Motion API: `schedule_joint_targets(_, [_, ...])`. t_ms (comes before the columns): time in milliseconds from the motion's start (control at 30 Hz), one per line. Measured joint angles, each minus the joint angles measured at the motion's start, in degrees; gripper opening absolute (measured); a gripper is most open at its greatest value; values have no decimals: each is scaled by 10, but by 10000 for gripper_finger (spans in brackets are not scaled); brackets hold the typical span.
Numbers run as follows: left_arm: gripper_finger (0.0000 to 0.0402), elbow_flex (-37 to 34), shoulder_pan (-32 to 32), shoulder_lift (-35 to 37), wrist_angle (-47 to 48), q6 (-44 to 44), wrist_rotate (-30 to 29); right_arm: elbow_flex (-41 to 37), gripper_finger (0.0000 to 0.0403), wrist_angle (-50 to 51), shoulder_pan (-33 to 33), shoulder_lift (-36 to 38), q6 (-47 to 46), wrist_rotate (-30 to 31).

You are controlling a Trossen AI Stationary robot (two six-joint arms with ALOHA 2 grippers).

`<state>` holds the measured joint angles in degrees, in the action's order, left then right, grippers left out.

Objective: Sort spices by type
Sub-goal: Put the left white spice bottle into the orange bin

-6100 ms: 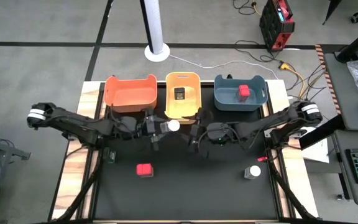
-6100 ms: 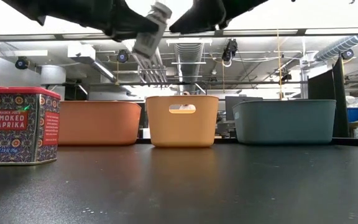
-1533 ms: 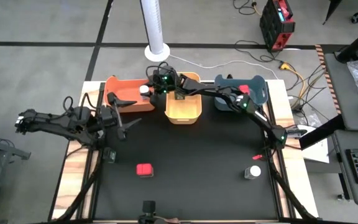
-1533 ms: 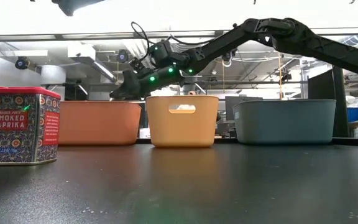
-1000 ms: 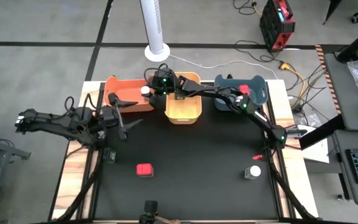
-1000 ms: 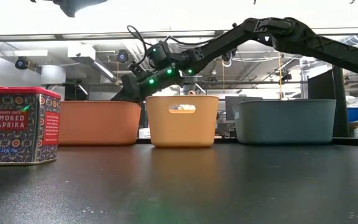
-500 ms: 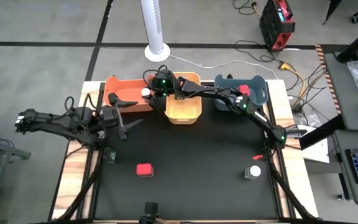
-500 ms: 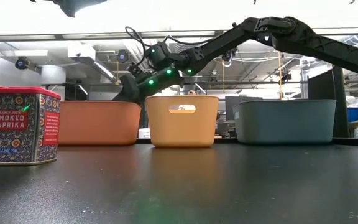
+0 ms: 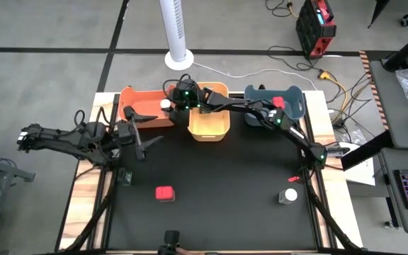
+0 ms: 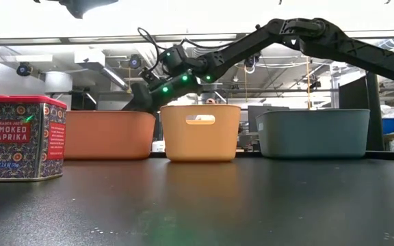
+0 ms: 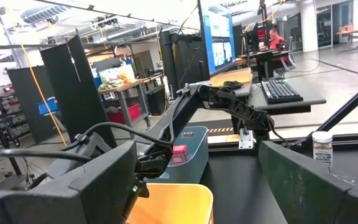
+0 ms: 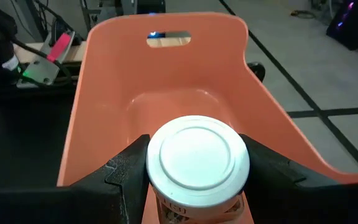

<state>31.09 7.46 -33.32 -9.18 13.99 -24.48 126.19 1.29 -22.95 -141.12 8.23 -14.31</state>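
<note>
Clearly, red tin, "SMOKED PAPRIKA"

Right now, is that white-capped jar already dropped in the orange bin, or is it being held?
Held. The right pincer is shut on the jar, fingers pressing both sides of its cap, above the orange bin.

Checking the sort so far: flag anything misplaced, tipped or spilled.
Nothing stands out. The right gripper holds a white-capped jar over the orange bin; a red tin and another jar wait upright on the table, unsorted.
</note>
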Motion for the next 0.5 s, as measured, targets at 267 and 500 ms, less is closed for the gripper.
schedule_joint_targets(267, [323, 0, 0, 0, 0, 1, 0, 0, 197, 4, 4, -5, -12, 0])
schedule_joint_targets(500, [323, 0, 0, 0, 0, 1, 0, -2, 197, 1, 5, -5, -8, 8])
